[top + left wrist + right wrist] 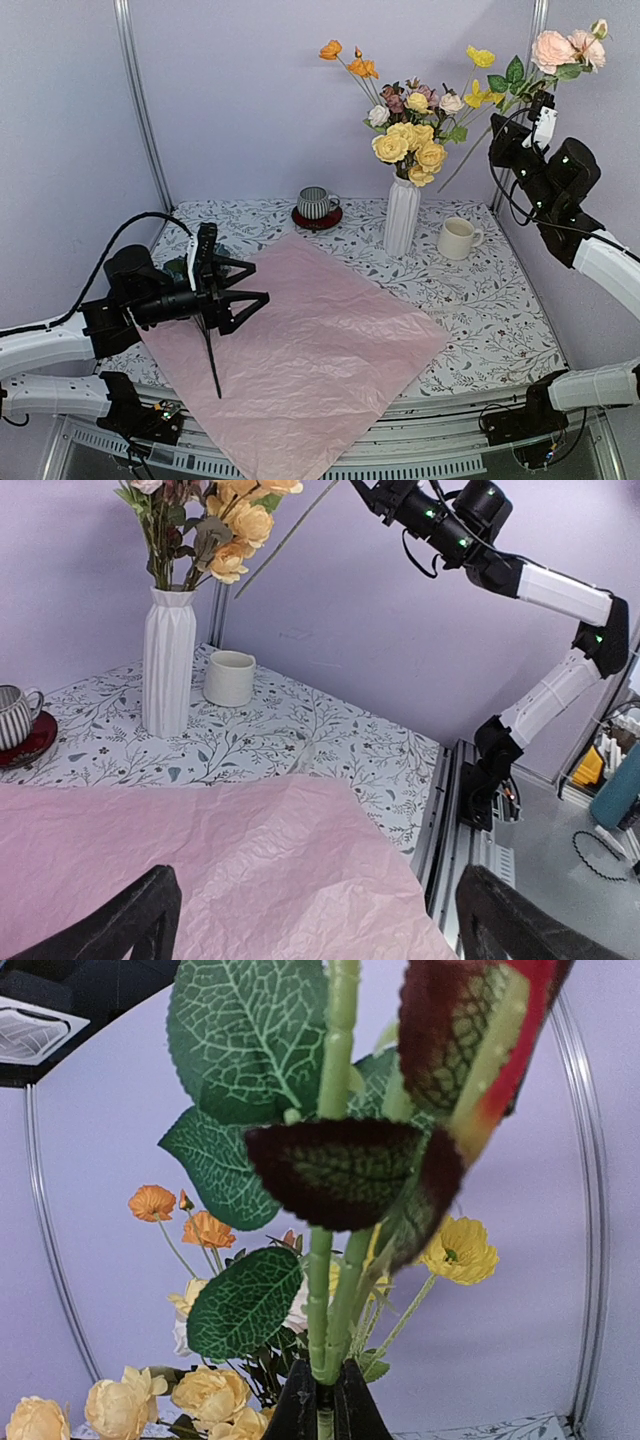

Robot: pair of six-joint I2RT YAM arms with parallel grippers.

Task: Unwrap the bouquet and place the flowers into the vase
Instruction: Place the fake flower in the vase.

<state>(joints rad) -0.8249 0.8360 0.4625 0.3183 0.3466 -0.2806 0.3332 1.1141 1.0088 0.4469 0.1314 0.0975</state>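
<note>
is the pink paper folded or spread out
Spread out: the pink paper lies flat as one open, crinkled sheet on the table.

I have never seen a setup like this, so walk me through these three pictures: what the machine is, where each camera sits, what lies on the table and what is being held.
Two robot arms are bolted at the near edge of a flower-patterned table. One picture looks down from above and behind them; the other two come from cameras on each wrist.

On the table lie a crinkled lilac-pink paper sheet, a tall white ribbed vase already holding yellow roses and orange poppies, a cream mug, and a striped grey cup on a red saucer.

The left pincer is open over the paper, holding nothing. The right pincer is shut on green stems of pink roses, raised high at the right.
</note>
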